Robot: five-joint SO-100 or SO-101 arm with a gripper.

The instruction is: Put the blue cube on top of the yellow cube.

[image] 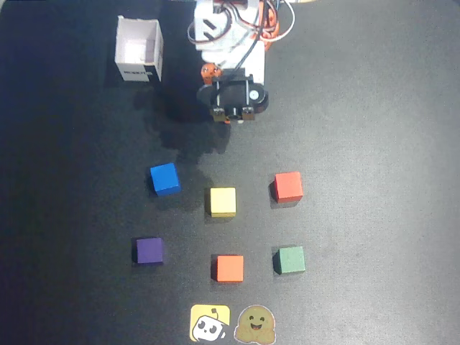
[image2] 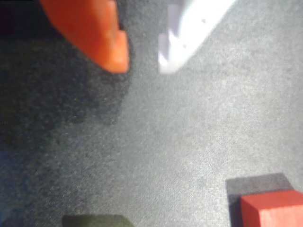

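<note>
Your fingers (image2: 142, 66) hang slightly apart and empty, far from the blue cube (image: 164, 178) left of the yellow cube (image: 223, 201)

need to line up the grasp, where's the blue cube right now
In the overhead view the blue cube sits on the table left of the yellow cube, above the purple cube, untouched.
</note>
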